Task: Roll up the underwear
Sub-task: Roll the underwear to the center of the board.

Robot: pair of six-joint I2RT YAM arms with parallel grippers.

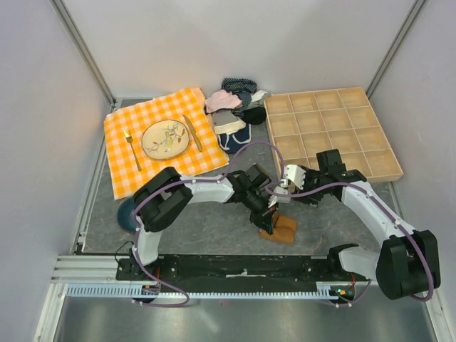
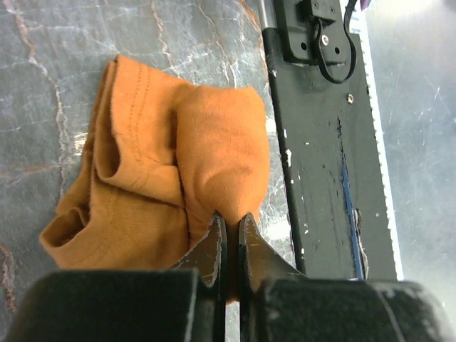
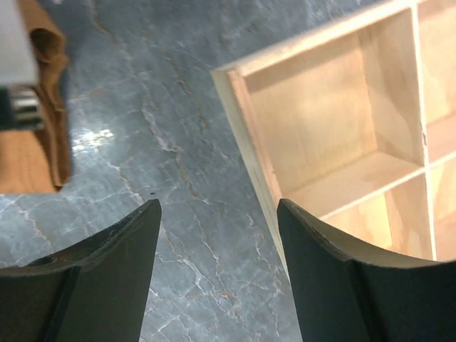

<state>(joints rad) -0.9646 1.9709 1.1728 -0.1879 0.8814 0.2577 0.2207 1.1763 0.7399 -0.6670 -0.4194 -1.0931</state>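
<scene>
My left claw (image 2: 229, 219) is pinched shut on the underwear (image 2: 142, 164); right claw (image 3: 217, 206) hangs wide open, empty, beside the tray (image 3: 246, 121).

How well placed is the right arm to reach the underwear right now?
Probably yes. The right gripper hangs open over bare tabletop close beside the underwear, nothing lying between. The left gripper, shut on a fold of it, crowds one side.

No writing, label, brand, number or sign can be read in any of the views.
</scene>
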